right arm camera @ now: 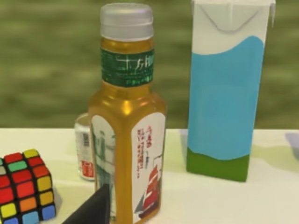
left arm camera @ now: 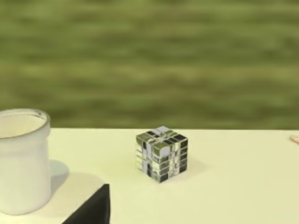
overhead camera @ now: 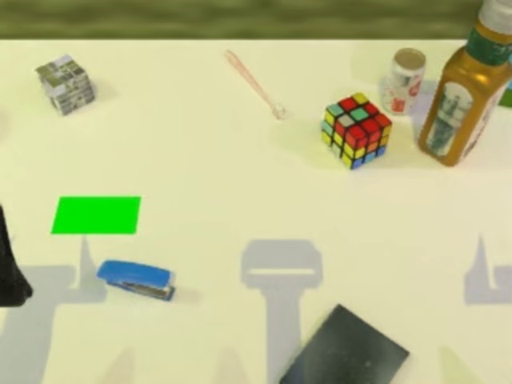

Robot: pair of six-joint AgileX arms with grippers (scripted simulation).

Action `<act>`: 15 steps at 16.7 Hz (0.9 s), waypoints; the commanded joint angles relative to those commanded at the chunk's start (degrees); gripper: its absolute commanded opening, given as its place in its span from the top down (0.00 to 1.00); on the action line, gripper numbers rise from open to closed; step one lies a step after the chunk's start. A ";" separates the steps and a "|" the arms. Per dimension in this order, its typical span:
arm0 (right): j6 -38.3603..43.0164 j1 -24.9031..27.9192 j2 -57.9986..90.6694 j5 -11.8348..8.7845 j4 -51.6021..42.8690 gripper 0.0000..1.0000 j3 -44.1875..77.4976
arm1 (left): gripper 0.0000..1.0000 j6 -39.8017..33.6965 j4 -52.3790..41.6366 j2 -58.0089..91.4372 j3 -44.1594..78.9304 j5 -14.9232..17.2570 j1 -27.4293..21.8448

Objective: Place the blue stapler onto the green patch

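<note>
Your blue stapler (overhead camera: 136, 279) lies flat on the cream counter (overhead camera: 240, 200) at the near left, rounded glossy blue top over a dark grey metal base, long axis running roughly left-right with a slight slant. The green patch (overhead camera: 96, 215) sits just beyond it and a bit further left, a flat bright parallelogram; the two are near but apart, nothing on the patch.

Only the top view gives you those two. It also shows a dark slice of the left arm (overhead camera: 12, 268) at the left edge beside the stapler; its end effector is out of frame, but the dark wedge low in the left wrist view is part of it. The right arm isn't visible from above, only shadows, but the dark wedge low in the right wrist view is part of its end effector.

Further out from above: a dark grey flat slab (overhead camera: 346, 350) at the near edge, a colourful puzzle cube (overhead camera: 356, 130) right of centre, a thin pink spoon (overhead camera: 254, 82) at the far side, a small can (overhead camera: 404, 80), an amber bottle (overhead camera: 464, 92) far right, and a mirrored cube (overhead camera: 66, 83) far left.

The left wrist view adds a white matte cup (left arm camera: 21, 161) near that mirrored cube. The right wrist view adds a blue-white-green carton (right arm camera: 227, 88) behind the bottle, with the bottle's grey cap and printed label showing.
</note>
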 joint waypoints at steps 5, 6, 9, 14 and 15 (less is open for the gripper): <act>0.00 0.00 0.00 0.00 0.00 0.00 0.00 | 0.00 3.52 -2.55 3.63 3.24 0.04 -0.96; 0.00 0.00 0.00 0.00 0.00 0.00 0.00 | 0.00 5.81 -4.18 6.06 5.31 0.03 -1.53; 0.00 0.00 0.00 0.00 0.00 0.00 0.00 | 0.00 15.43 -10.95 17.03 13.69 -0.03 -3.89; 0.00 0.00 0.00 0.00 0.00 0.00 0.00 | 0.00 36.97 -26.32 44.81 31.55 -0.02 -9.24; 0.00 0.00 0.00 0.00 0.00 0.00 0.00 | 0.00 41.55 -29.63 50.77 35.29 0.02 -10.42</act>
